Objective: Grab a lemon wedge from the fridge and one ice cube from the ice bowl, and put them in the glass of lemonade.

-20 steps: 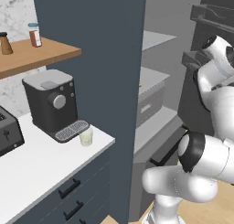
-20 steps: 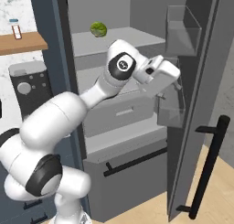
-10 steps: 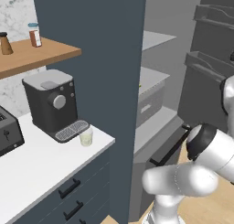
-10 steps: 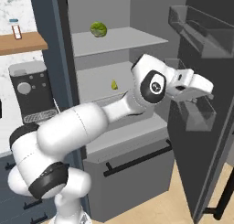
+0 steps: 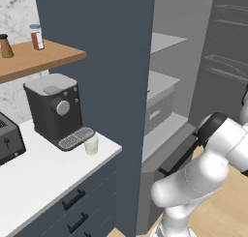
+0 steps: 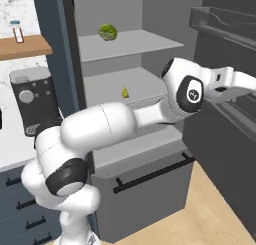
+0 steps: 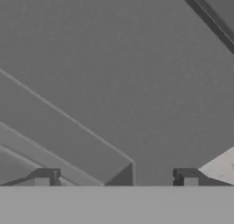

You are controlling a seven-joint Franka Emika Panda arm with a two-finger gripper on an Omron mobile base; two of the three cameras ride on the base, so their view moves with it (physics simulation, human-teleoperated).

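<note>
While the fridge (image 6: 150,54) stands wide open, the pincer (image 7: 116,177) faces its grey door, fingertips spread and apparently holding nothing. The glass of lemonade (image 5: 90,145) sits on the surface; the lemon wedge (image 6: 125,92) rests on the middle shelf.

The light is even and soft in all views, without glare. The inside of the fridge (image 6: 150,49) is a little darker under its shelves, and the wooden floor (image 6: 210,209) looks bright. The pictures are slightly blurred and grainy, most in the hand view.
</note>
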